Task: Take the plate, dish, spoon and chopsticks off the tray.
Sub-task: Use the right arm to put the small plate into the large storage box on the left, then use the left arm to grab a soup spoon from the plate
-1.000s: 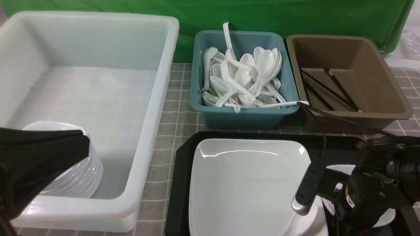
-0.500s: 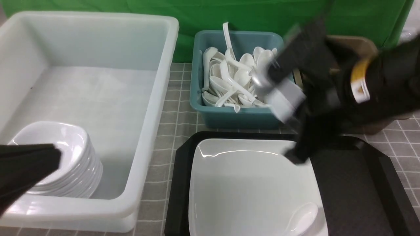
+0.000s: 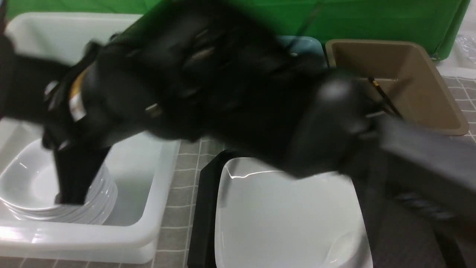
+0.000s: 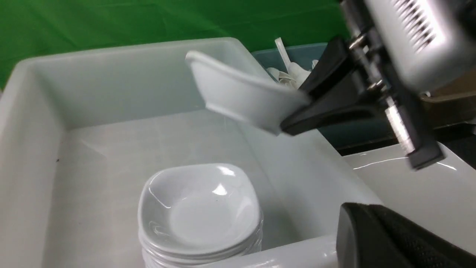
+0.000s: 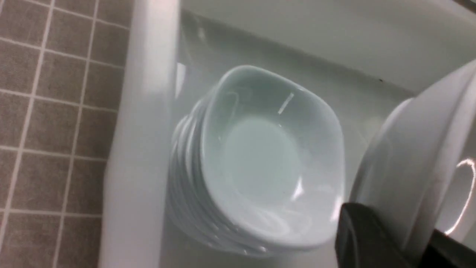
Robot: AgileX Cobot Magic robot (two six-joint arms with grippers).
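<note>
My right gripper [image 4: 293, 119] is shut on the rim of the small white dish [image 4: 238, 96] and holds it tilted above the white tub. In the right wrist view the dish [image 5: 409, 156] sits between my fingers, beside a stack of like dishes [image 5: 260, 160]. In the front view the blurred right arm crosses to the left, its gripper [image 3: 70, 193] over the stack [image 3: 96, 208]. The plate [image 3: 282, 216] lies on the black tray [image 3: 202, 208] with the spoon [image 3: 342, 245] in its near right corner. Black chopsticks [image 3: 383, 95] lie in the brown tub. My left gripper [image 4: 349, 219] looks shut and empty at the tub's near rim.
The big white tub [image 3: 163, 178] stands at the left. The teal tub [image 3: 305, 44] of spoons is mostly hidden behind my right arm. The brown tub [image 3: 438, 104] stands at the back right. Grey checked cloth covers the table.
My right arm lifted the dish off the tray, swung up past the teal tub and across to the left over the white tub. The left gripper drew back to the left.
</note>
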